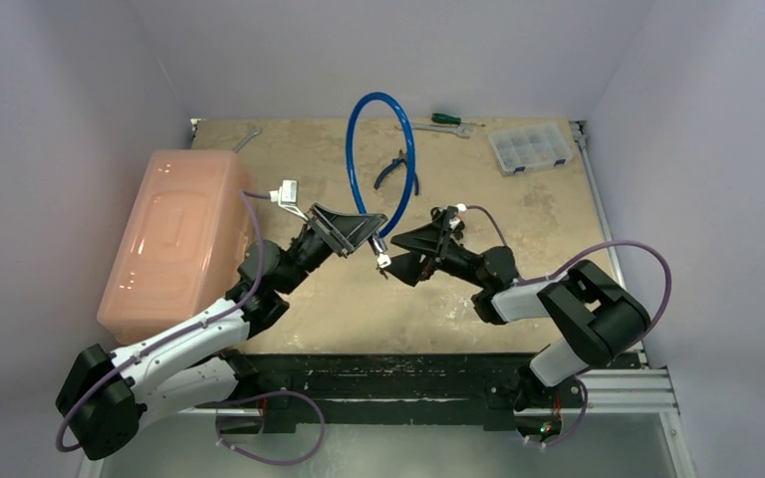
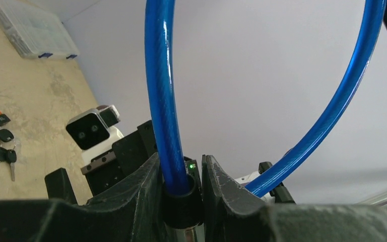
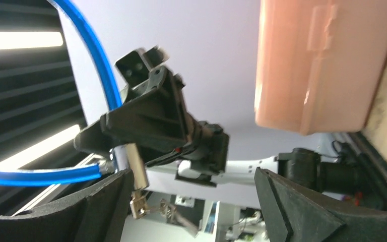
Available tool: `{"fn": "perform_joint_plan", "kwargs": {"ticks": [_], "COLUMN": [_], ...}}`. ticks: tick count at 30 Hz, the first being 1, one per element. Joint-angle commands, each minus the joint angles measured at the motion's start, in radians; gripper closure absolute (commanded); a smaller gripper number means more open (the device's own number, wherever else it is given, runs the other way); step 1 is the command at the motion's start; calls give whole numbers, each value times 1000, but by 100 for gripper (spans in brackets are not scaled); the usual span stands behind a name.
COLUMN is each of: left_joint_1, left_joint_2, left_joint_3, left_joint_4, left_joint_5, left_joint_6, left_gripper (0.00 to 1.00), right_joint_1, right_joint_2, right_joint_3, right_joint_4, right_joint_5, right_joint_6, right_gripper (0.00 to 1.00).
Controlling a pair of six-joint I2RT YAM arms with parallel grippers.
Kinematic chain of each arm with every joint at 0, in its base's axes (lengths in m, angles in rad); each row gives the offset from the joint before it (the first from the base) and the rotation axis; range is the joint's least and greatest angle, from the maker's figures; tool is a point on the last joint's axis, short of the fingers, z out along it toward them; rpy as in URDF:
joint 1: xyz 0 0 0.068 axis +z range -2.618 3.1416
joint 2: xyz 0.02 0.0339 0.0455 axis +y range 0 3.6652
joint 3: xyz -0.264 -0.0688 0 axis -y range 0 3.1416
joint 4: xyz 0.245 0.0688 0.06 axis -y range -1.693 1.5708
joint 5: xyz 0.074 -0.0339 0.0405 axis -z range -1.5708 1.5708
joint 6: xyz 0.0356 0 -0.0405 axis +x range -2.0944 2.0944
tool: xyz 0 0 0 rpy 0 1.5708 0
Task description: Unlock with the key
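looking down from the top camera, the left gripper (image 1: pixel 374 239) holds the lock body (image 1: pixel 380 246) up off the table (image 1: pixel 528 224) near the middle of the frame. the blue cable (image 1: pixel 359 129) loops away toward the top. raised like that, the keyhole end faces the right gripper (image 1: pixel 403 257), which sits just beside it. a key (image 1: pixel 384 262) hangs at the lock's lower tip. a pink bin (image 1: pixel 174 239) fills the left side, and an organiser box (image 1: pixel 530 147) lies at the upper right, well apart.

from the left wrist, the fingers (image 2: pixel 141 196) are pressed together on the black collar (image 2: pixel 181 201) where the cable enters. that firm clamp should keep the body from twisting when the key is turned. spare keys (image 2: pixel 2 154) lie on the table at the left edge.

from the right wrist, the two fingers (image 3: pixel 95 206) stand spread wide at the bottom corners, gripping nothing. the silver barrel (image 3: pixel 133 161) pokes out below the left gripper at lower left, and the key appears seated in its end. the likely next step is to close on the key head and rotate it. the head is small, so a slightly off approach could knock it askew.
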Motion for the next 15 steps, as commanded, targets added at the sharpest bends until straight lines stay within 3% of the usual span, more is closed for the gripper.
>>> {"fn": "perform_joint_plan", "kwargs": {"ticks": [1, 5, 8, 11, 14, 15], "left_joint_1": [-12, -12, -12, -10, -11, -9], "left_joint_2": [-45, -51, -60, -69, -72, -72], "left_joint_3": [77, 77, 76, 93, 103, 99], "left_joint_4": [-36, -74, -109, -190, -248, -252], "left_joint_5": [24, 4, -20, -54, -79, -82], "left_joint_6": [39, 42, 44, 56, 68, 68], "left_gripper": [100, 100, 100, 100, 100, 100], "right_joint_1": [-34, -60, -76, -82, -80, -80], "right_joint_2": [-49, -98, -208, -388, -597, -652], "right_joint_3": [-46, -83, -105, -83, 2, 20], "right_joint_4": [257, 186, -3, -476, -1010, -1102], "right_joint_5": [-23, -51, -52, 4, 200, 244], "right_joint_6": [-119, -211, -356, -617, -941, -1000], "right_gripper": [1, 1, 1, 1, 1, 1]}}
